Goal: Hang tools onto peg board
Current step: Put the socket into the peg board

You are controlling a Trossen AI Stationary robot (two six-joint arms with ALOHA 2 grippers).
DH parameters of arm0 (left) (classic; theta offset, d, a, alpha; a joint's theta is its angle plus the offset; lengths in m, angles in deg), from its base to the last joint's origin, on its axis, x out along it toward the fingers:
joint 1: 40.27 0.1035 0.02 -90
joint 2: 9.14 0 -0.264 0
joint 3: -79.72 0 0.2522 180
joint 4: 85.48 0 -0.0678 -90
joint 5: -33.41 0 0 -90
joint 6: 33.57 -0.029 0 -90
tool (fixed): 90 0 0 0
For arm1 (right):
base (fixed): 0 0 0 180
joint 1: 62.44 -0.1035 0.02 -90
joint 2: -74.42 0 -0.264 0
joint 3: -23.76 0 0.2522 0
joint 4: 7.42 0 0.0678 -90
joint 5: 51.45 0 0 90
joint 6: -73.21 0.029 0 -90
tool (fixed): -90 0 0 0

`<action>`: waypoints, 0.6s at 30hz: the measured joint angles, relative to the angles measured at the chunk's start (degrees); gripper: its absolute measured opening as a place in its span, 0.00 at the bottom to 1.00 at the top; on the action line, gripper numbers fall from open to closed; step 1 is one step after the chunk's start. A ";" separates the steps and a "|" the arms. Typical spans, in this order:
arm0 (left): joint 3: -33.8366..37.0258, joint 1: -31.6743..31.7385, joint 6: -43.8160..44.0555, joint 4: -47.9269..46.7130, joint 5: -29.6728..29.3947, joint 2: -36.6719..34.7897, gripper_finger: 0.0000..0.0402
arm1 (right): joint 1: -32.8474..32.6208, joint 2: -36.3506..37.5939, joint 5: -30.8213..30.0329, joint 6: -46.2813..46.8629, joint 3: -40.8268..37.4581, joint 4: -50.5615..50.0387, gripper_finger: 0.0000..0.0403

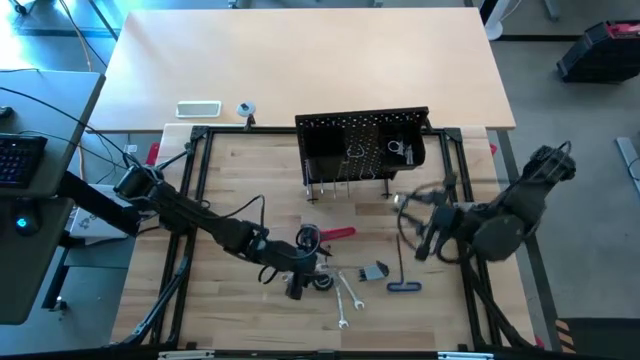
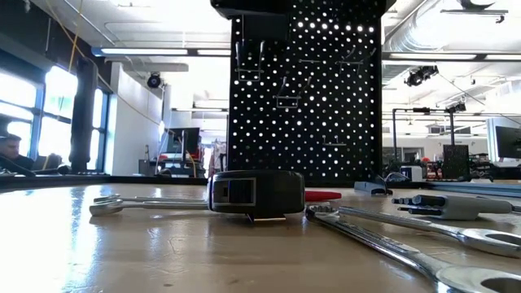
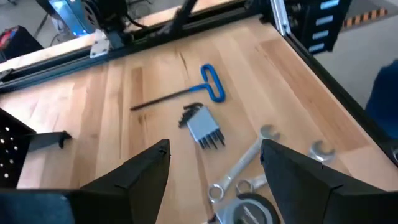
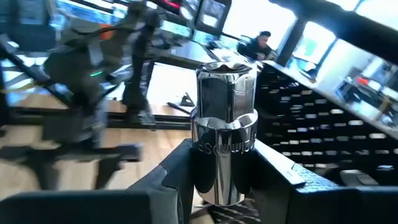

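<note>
Clamping a chrome socket [image 4: 226, 149] upright between its fingers, the right gripper [image 1: 420, 222] hangs above the table [image 1: 240, 190], in front of the peg board [image 1: 362, 145] and off its right end. The board stands upright at the table's far side, with empty hooks on its face.

The left gripper [image 1: 303, 272] hovers well above the near middle of the table, jaws spread wide and holding nothing, directly above a black tape measure [image 2: 256, 193]. Just beside it lie two silver wrenches [image 1: 346, 293], and behind it a red-handled tool [image 1: 338, 235].

Farther right rest a grey holder of hex keys [image 3: 203, 126] and a long black key with a blue T-handle [image 3: 212, 82], the two near each other but apart.

Beyond the work frame, on the pale desk, lie a white tray [image 1: 198, 109] and a small round object [image 1: 245, 109]. A person [image 4: 258, 45] sits at a desk in the room behind.
</note>
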 joint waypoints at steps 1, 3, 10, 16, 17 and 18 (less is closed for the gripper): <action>0.00 -0.36 0.02 -0.35 -0.19 0.00 0.61 | 0.64 -0.01 0.22 0.81 2.33 -2.91 0.28; 0.00 -0.84 0.46 -1.03 -0.88 0.00 0.61 | 2.26 -0.01 1.92 2.22 6.66 -7.75 0.28; 0.01 -1.21 1.07 -2.92 -1.23 0.00 0.61 | 9.40 0.01 9.92 6.61 17.41 -20.09 0.28; 0.02 -1.15 1.07 -3.09 -1.24 0.00 0.61 | 18.28 -0.11 18.95 10.19 21.82 -27.28 0.28; 0.02 -1.14 1.07 -3.09 -1.24 0.01 0.61 | 19.86 -0.12 20.47 10.69 22.16 -28.32 0.28; 0.02 -1.14 1.07 -3.09 -1.23 0.00 0.61 | 21.48 -0.14 21.88 11.32 22.47 -29.48 0.28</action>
